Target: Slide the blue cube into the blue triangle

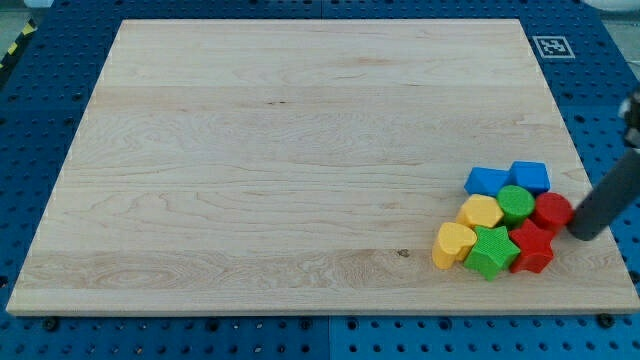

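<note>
The blue cube (530,176) lies at the upper right of a tight cluster of blocks near the board's lower right. The blue triangle (487,181) lies right beside it on the view's left, and the two seem to touch. My tip (584,231) comes in from the view's right and rests just right of a red round block (551,210), below and to the right of the blue cube.
The cluster also holds a green round block (515,203), a yellow block (481,211), a yellow heart (454,245), a green star (491,251) and a red star (532,247). The wooden board (300,150) lies on a blue pegboard. A tag marker (553,46) sits at top right.
</note>
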